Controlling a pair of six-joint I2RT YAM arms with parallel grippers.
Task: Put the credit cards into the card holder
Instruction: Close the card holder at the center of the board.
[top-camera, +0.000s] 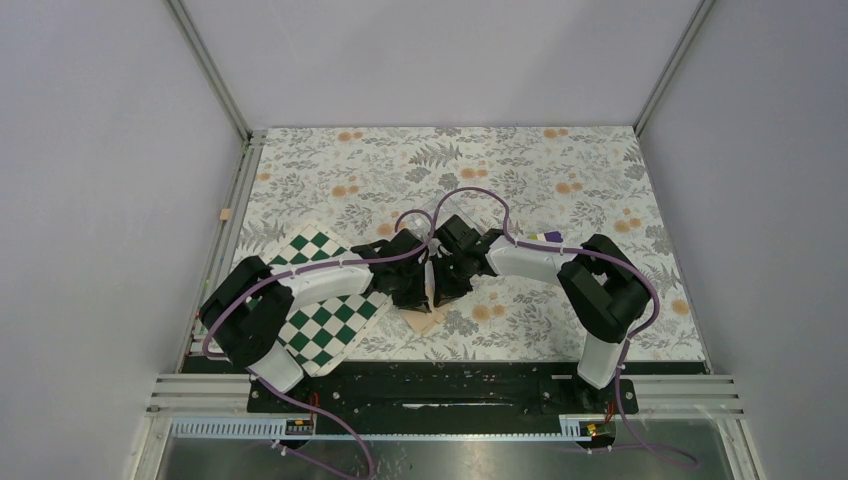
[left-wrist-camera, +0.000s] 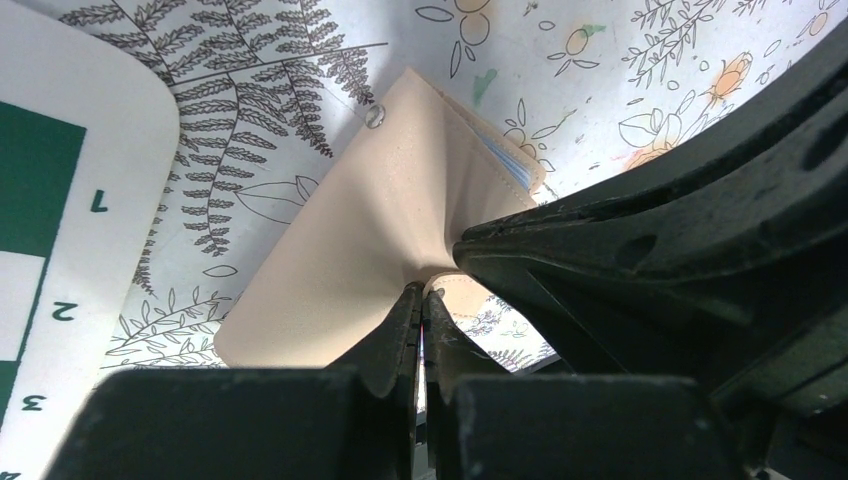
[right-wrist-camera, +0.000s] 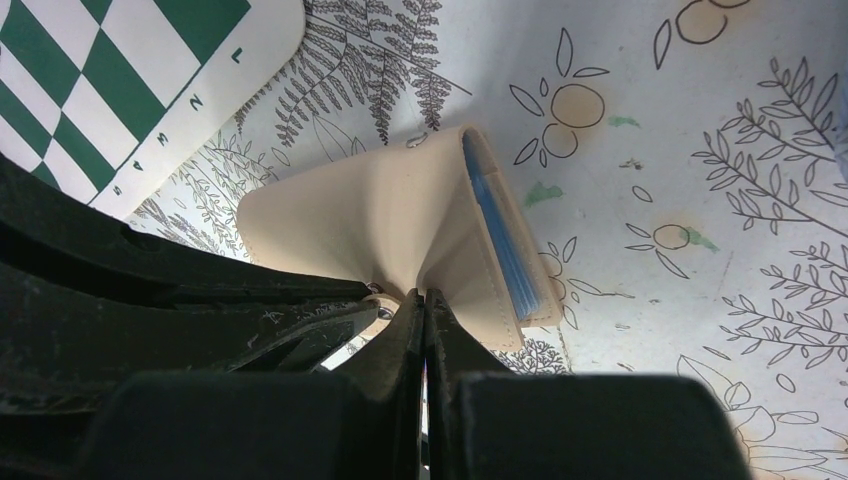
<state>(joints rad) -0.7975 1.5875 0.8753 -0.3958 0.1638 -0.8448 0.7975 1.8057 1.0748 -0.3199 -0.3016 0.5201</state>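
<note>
Chequered board (top-camera: 338, 328) beside card holder (left-wrist-camera: 350, 250), under left arm (top-camera: 310, 284). Arms angle inward; left gripper (left-wrist-camera: 421, 300) and right gripper (right-wrist-camera: 425, 305) each pinched closed on the holder.

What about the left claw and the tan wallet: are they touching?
Touching. The left wrist view shows the left gripper shut, pinching the wallet's puckered edge between its fingertips.

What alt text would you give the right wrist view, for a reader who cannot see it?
The right gripper, jaws shut, pinches the near edge of a tan card holder, which gapes and shows its light blue lining. Behind it lies a floral table cover, with a green-and-white chequered board at upper left.
</note>
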